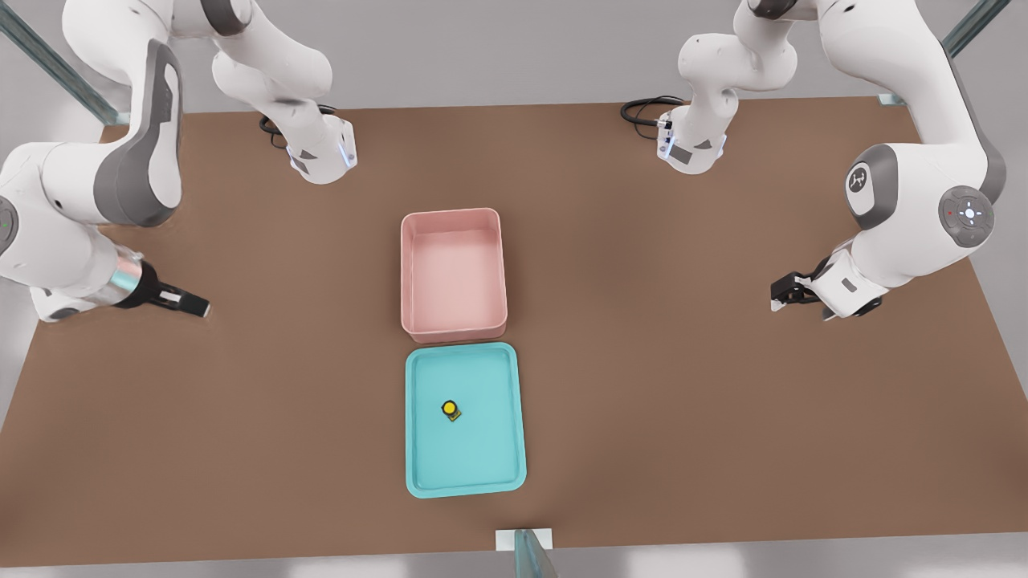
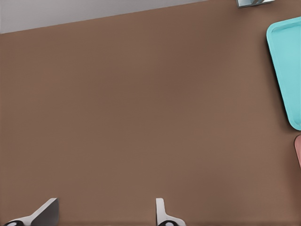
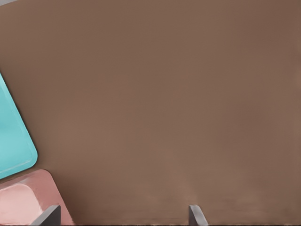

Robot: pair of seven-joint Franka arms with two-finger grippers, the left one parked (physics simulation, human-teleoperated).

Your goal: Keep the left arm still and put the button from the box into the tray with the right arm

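The brown counter (image 1: pixel 723 385) fills most of the front view, and the right arm (image 1: pixel 96 201) reaches in from the upper left of that frame, its silver wrist band showing. Mid-frame stands the pink box (image 1: pixel 454 218), which looks empty, and just below it, nearly touching, lies the teal tray (image 1: pixel 418 474). The gripper (image 1: pixel 193 305) hangs low over bare counter at the left of the frame, well apart from both containers. In the right wrist view its fingers (image 3: pixel 196 216) show as two grey tips set widely apart with only bare counter between them, so they are spread and carry nothing. The button (image 1: pixel 451 410) already sits in the tray, a little left of its centre, yellow cap up as far as can be told, so the placing looks done. Judged by its look, the button is light, rigid and small enough to skid or tip on smooth plastic; the squarish base offers flatter faces for a pinch than the round cap. Only the front view shows the button; the right wrist view catches just a corner each of the tray (image 3: pixel 14 146) and the box (image 3: pixel 23 197), while the left wrist view shows one tray edge (image 2: pixel 287 66).
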